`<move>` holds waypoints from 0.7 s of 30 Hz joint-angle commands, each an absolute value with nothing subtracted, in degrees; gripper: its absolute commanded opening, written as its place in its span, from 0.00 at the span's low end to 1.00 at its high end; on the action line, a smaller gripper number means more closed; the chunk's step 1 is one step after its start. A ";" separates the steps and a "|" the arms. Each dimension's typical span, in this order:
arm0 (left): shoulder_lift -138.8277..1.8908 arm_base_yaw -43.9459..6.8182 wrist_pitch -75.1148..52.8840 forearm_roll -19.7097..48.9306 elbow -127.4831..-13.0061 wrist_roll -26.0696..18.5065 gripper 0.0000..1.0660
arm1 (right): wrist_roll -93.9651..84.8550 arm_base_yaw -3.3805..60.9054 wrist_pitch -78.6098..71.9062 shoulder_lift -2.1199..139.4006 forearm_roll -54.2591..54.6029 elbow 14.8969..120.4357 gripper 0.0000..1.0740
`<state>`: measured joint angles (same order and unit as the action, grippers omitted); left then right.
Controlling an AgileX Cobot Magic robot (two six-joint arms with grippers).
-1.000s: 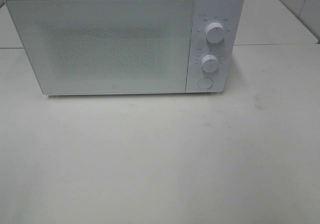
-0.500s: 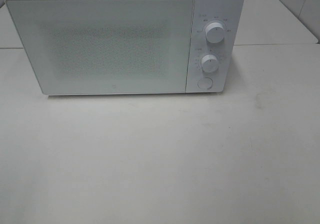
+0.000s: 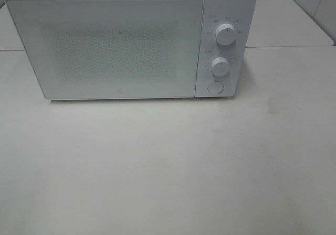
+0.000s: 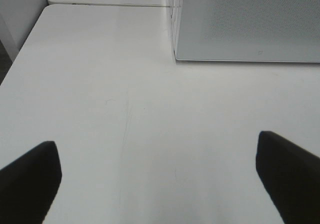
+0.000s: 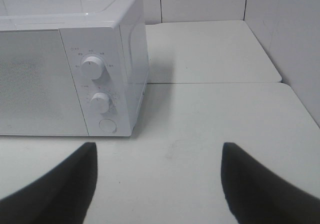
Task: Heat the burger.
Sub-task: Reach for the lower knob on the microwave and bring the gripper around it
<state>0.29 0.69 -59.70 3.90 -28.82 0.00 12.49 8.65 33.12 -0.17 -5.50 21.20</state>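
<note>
The burger is not visible in any view. A white microwave (image 3: 131, 41) stands at the back of the table with its door (image 3: 105, 46) closed; the frosted door hides whatever is inside. It has two knobs, the upper knob (image 3: 226, 35) and the lower knob (image 3: 220, 66), above a round button (image 3: 214, 87). My left gripper (image 4: 155, 179) is open over bare table, off the microwave's (image 4: 250, 21) near left corner. My right gripper (image 5: 157, 184) is open and empty, in front of the control panel (image 5: 97, 91). Neither gripper shows in the exterior view.
The white table (image 3: 168, 167) stretches in front of the microwave. Its left edge (image 4: 20, 54) shows in the left wrist view. A seam (image 5: 215, 82) to a second table surface runs behind on the right, with a tiled wall (image 5: 295, 39) beyond.
</note>
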 commanded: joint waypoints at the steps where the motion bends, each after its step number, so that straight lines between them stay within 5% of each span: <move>1: 1.72 0.69 -59.36 4.41 -28.59 0.00 0.92 | 12.20 8.19 30.08 -1.03 -5.61 19.60 0.63; 10: 1.72 0.69 -59.36 4.41 -28.59 0.00 0.92 | 12.20 8.19 24.41 1.60 -6.07 16.56 0.63; 21: 1.72 0.69 -59.36 4.41 -28.59 0.00 0.92 | 12.20 8.19 12.20 26.87 -5.84 16.56 0.63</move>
<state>0.29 0.69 -59.70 3.90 -28.82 0.00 12.49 8.65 17.07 22.57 -5.67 16.62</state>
